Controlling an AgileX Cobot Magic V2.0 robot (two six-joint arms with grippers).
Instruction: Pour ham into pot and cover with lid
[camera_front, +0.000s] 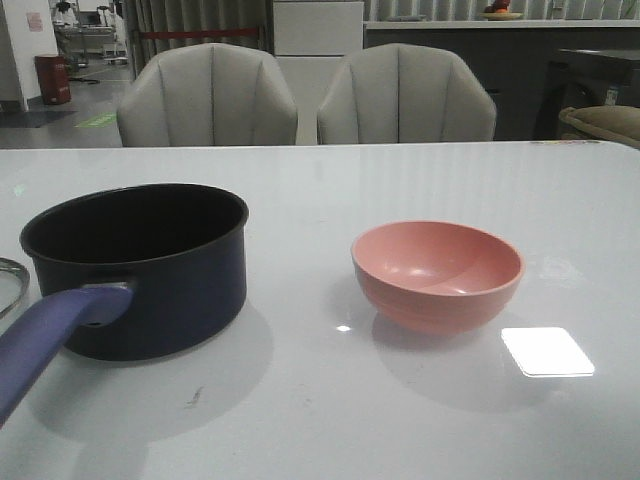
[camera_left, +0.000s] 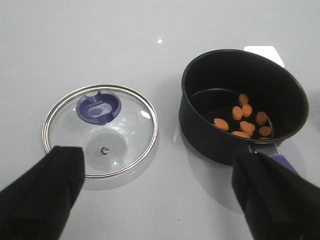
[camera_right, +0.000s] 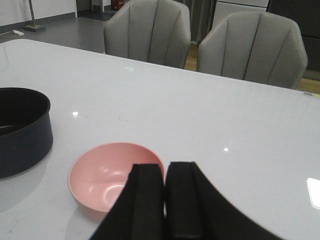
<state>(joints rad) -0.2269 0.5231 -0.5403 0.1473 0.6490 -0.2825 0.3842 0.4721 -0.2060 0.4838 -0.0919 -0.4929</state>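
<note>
Orange ham chunks (camera_left: 242, 120) lie in the navy pot (camera_left: 240, 107), glass lid (camera_left: 100, 131) flat beside it; my left pincer (camera_left: 160, 195) spread wide, my right pincer (camera_right: 165, 200) closed empty short of the pink bowl (camera_right: 112, 177).

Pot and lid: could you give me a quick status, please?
Left hand open, holding nothing; right hand shut, holding nothing. Ham in pot; bowl empty. Lid flat on table beside pot, nothing blocking.

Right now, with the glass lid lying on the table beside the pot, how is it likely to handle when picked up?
The lid is glass with a metal rim, so probably rigid, breakable if dropped. It lies flat on the table, so the thin rim looks hard to pinch; its knob seems the safer hold. The open left tool hangs above it.
</note>
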